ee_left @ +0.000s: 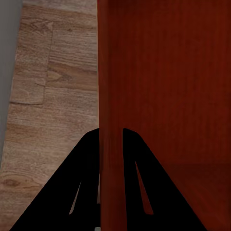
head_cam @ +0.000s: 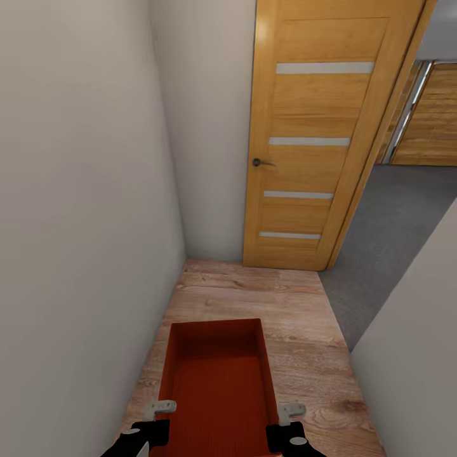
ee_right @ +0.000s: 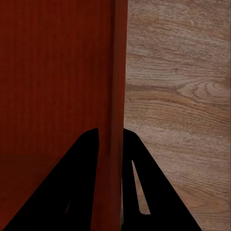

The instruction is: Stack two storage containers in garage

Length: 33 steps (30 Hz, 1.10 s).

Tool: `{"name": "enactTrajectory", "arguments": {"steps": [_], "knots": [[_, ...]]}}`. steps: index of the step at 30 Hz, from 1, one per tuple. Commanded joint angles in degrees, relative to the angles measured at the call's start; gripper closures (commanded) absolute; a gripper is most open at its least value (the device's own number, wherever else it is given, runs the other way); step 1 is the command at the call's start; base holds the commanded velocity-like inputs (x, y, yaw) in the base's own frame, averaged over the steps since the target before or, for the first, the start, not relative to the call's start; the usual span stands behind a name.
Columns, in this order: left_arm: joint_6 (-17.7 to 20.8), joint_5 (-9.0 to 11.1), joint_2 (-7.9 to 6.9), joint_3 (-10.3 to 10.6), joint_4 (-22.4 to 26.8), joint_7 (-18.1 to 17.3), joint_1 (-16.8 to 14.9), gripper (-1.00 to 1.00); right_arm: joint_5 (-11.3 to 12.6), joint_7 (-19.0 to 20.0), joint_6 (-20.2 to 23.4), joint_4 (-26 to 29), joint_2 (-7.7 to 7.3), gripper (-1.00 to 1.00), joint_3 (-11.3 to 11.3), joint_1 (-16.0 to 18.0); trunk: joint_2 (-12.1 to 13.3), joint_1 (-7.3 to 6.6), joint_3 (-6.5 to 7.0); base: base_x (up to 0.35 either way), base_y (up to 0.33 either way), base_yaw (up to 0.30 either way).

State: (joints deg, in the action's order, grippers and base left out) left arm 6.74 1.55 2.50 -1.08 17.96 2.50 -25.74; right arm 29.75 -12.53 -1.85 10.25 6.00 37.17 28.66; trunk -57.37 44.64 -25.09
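An orange-red storage container sits low in the centre of the head view, open side up, carried over the light wood plank floor. The left gripper has its jaws narrow, pinching the container's left wall; the right gripper likewise clamps the right wall. A pale wall fills the left; a wooden door stands open at upper centre, apparently onto grey flooring at right
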Motion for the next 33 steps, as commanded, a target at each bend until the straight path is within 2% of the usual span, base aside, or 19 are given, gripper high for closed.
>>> {"name": "enactTrajectory", "arguments": {"steps": [1, 7, 22, 33], "knots": [[0.4, -0.7, -0.13, -0.2, 0.3, 0.6, 0.0, 1.0, 1.1, -0.3, -0.3, -0.7, -1.08, 1.0, -0.5, 0.1, 0.0, 0.04, -0.06, 0.325, 0.0, 0.0], [0.4, -0.7, -0.13, -0.1, 0.3, 0.6, 0.0, 1.0, 1.1, -0.3, -0.3, -0.7, -1.05, 1.0, -0.5, 0.1, 0.0, 0.04, -0.06, 0.325, 0.0, -0.017], [0.4, -0.7, -0.13, -0.2, 0.3, 0.6, 0.0, 1.0, 1.1, -0.3, -0.3, -0.7, -0.99, 1.0, -0.5, 0.1, 0.0, 0.04, -0.06, 0.325, 0.0, -0.202], [0.4, -0.5, -0.13, -0.1, 0.3, 0.6, 0.0, 1.0, 1.1, -0.3, -0.3, -0.7, -0.99, 1.0, -0.5, 0.0, 0.0, 0.04, -0.06, 0.325, 0.0, -0.018]]}}
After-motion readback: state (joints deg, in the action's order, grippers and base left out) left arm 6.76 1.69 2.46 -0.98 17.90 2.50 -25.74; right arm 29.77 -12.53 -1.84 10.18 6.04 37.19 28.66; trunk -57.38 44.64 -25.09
